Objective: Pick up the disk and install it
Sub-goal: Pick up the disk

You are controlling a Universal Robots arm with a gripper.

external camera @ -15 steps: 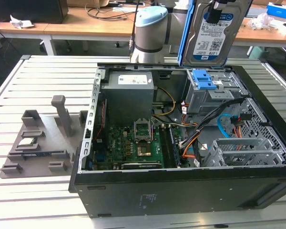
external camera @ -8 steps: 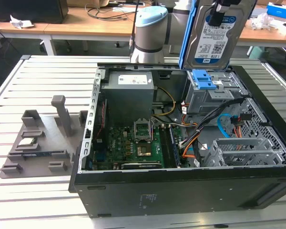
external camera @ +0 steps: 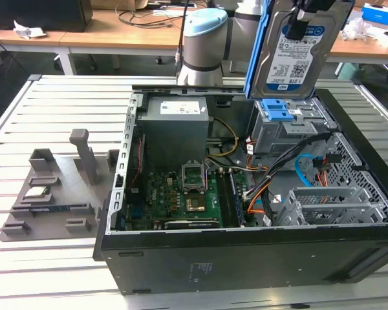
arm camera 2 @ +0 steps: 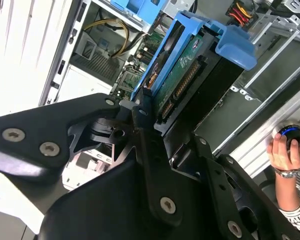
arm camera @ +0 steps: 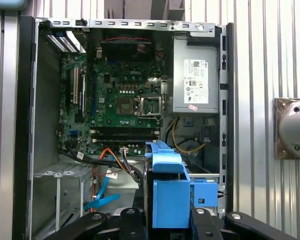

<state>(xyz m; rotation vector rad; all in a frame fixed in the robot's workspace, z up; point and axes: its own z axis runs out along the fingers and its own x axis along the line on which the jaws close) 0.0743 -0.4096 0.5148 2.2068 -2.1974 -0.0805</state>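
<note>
The disk (external camera: 296,53), a silver hard drive with a white-and-blue label in a blue caddy, hangs upright in the air above the back right of the open computer case (external camera: 181,258). My gripper (external camera: 310,14) is shut on its upper end. In the second wrist view the black fingers (arm camera 2: 140,130) clamp the disk (arm camera 2: 182,75) by its connector end. In the first wrist view the disk (arm camera: 167,192) is edge-on between the gripper (arm camera: 162,217) fingers, over the case's drive corner. The grey drive cage (external camera: 291,132) with its blue latch (external camera: 276,111) sits directly below the disk.
The case holds a motherboard (external camera: 181,194), a power supply (external camera: 174,129) and loose cables (external camera: 304,171). A grey fixture (external camera: 58,187) with a small chip (external camera: 39,192) lies at the exterior view's left. The arm's base (external camera: 204,45) stands behind the case. A person's hand (arm camera 2: 285,150) is beside the table.
</note>
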